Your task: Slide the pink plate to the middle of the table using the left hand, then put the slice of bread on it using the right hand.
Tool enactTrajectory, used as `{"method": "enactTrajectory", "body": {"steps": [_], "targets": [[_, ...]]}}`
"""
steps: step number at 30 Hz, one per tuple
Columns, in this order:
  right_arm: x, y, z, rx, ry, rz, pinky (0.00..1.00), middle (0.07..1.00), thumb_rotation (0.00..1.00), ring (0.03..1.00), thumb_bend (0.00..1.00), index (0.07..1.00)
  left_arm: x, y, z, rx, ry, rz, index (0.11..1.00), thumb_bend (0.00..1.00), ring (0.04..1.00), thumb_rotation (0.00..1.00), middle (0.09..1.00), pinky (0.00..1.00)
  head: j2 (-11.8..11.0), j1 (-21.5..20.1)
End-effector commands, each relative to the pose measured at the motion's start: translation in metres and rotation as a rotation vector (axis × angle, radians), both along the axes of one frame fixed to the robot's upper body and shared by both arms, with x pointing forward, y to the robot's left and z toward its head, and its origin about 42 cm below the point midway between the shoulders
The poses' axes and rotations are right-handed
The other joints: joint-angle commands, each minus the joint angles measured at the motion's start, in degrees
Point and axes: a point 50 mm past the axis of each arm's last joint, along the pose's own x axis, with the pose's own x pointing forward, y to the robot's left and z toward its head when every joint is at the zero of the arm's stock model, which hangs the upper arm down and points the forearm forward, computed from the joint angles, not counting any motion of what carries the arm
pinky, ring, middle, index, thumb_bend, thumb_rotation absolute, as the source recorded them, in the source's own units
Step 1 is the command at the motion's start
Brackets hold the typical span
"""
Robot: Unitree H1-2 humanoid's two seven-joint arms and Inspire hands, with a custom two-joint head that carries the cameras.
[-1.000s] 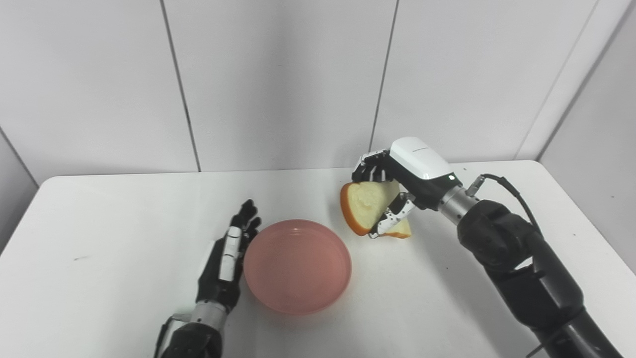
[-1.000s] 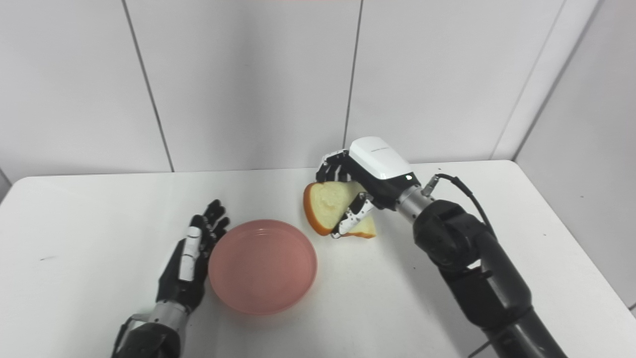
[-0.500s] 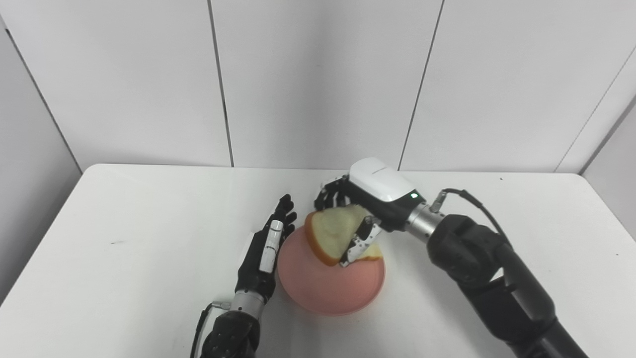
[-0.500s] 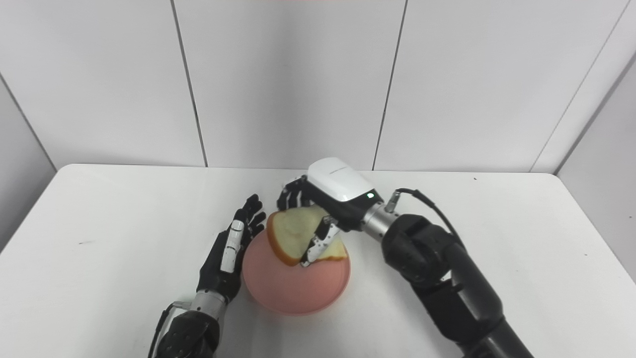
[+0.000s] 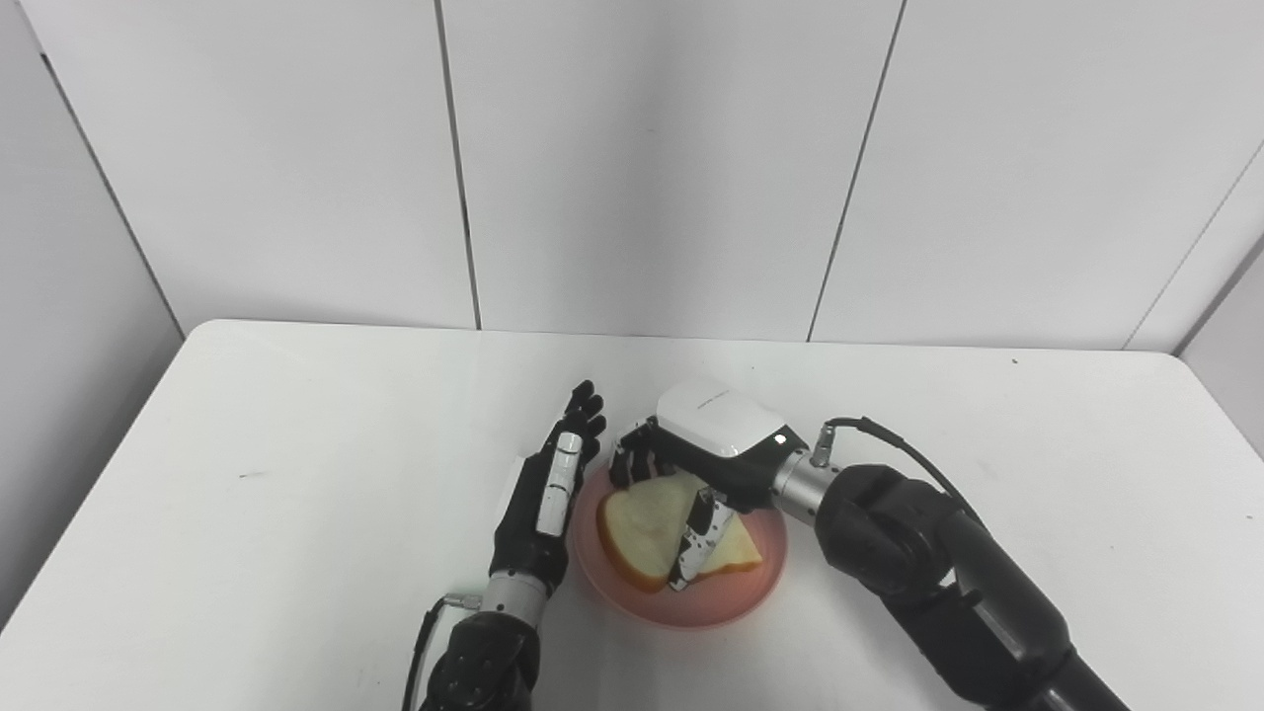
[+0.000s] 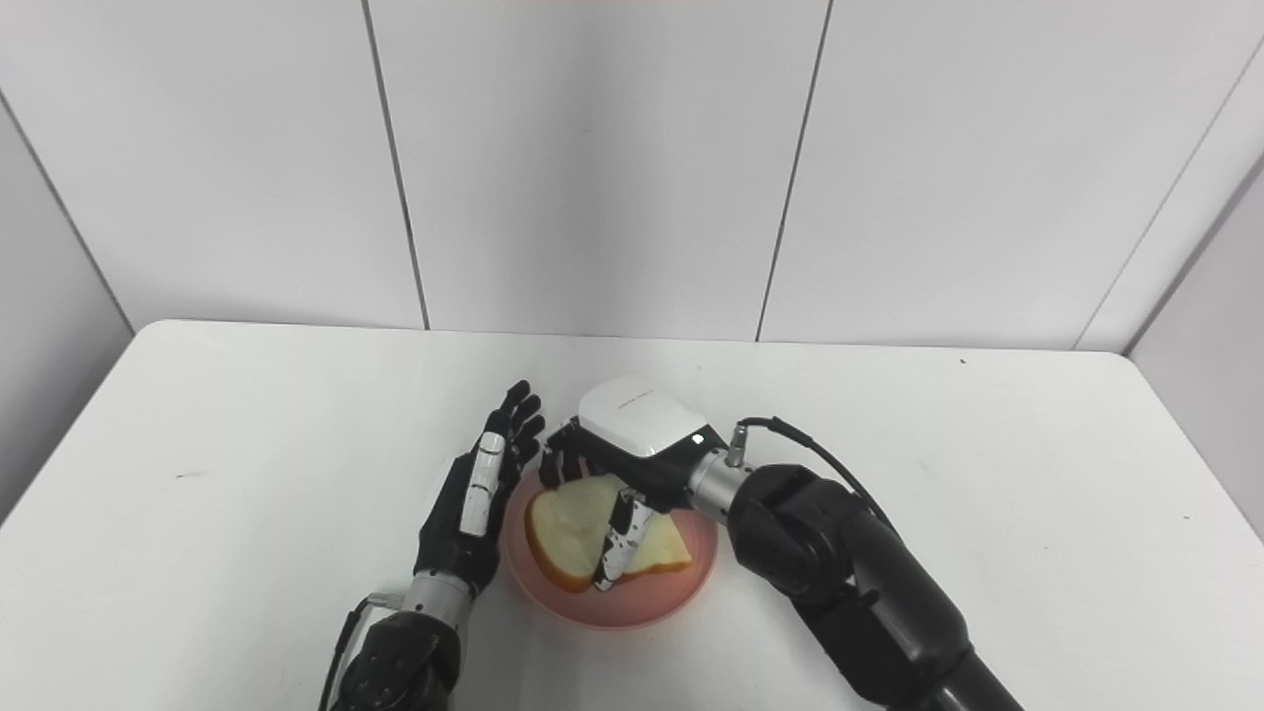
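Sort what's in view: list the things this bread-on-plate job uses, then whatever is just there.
In the job:
- pink plate, mid-table
- slice of bread, down over the plate, gripped by the right hand
- left hand, open, fingers straight, at the plate's left edge

Just there:
- white table
- grey wall panels
No loose items otherwise.

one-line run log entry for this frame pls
phase: placing | right robot hand: shut on bread, low over pink plate | left robot hand: open, flat beside plate rim | bread: not released
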Motion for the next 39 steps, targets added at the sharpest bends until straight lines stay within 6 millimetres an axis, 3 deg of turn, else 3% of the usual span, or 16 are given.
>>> {"method": "enactTrajectory", "body": {"steps": [1,13,14,16,25,31,32,33,39], "targets": [[0.007,0.002,0.021,0.001,-0.082,0.038,0.34,0.47,0.0,0.403,0.52,0.527,0.0,-0.007,-0.004,-0.011,0.036,0.002,0.92,0.74,0.944,1.0,0.956,0.94,-0.01,-0.01],[0.016,-0.005,0.008,-0.075,-0.109,0.007,0.4,0.491,0.0,0.42,0.52,0.527,-0.001,-0.008,-0.004,-0.007,0.039,-0.002,0.916,0.76,0.956,1.0,0.961,0.99,-0.19,-0.17],[0.017,-0.006,0.008,-0.084,-0.117,-0.001,0.42,0.511,0.0,0.433,0.52,0.507,-0.001,-0.008,-0.004,-0.006,0.038,-0.001,0.917,0.75,0.958,1.0,0.962,1.0,-0.19,-0.17],[0.017,-0.008,0.008,-0.093,-0.124,-0.013,0.51,0.646,0.09,0.616,0.52,0.494,-0.001,-0.008,-0.004,-0.005,0.034,-0.001,0.917,0.75,0.955,1.0,0.961,0.99,-0.19,-0.17],[0.016,-0.023,0.021,-0.061,-0.165,-0.045,0.64,0.728,0.14,0.702,0.52,0.497,-0.001,-0.007,-0.002,-0.01,0.039,-0.005,0.92,0.75,0.955,1.0,0.963,1.0,-0.34,-0.99],[0.008,-0.044,0.037,0.075,-0.099,-0.105,0.69,0.795,0.14,0.777,0.52,0.497,-0.001,-0.005,-0.001,-0.029,0.029,-0.007,0.923,0.72,0.962,1.0,0.971,0.99,-0.2,-1.01],[0.006,-0.048,0.041,0.103,-0.086,-0.116,0.71,0.813,0.11,0.796,0.64,0.629,-0.001,-0.004,-0.001,-0.028,0.028,-0.007,0.927,0.71,0.962,1.0,0.973,0.98,-0.16,-1.11],[0.005,-0.05,0.043,0.119,-0.077,-0.123,0.72,0.82,0.1,0.806,0.68,0.675,-0.001,-0.004,0.0,-0.028,0.027,-0.007,0.928,0.71,0.961,1.0,0.974,0.98,-0.16,-1.11],[-0.011,-0.082,0.05,0.287,-0.049,-0.174,0.73,0.877,0.12,0.862,0.73,0.797,-0.001,0.0,-0.001,-0.022,0.021,-0.009,0.932,0.7,0.962,1.0,0.976,0.98,-0.23,-1.3]]}}
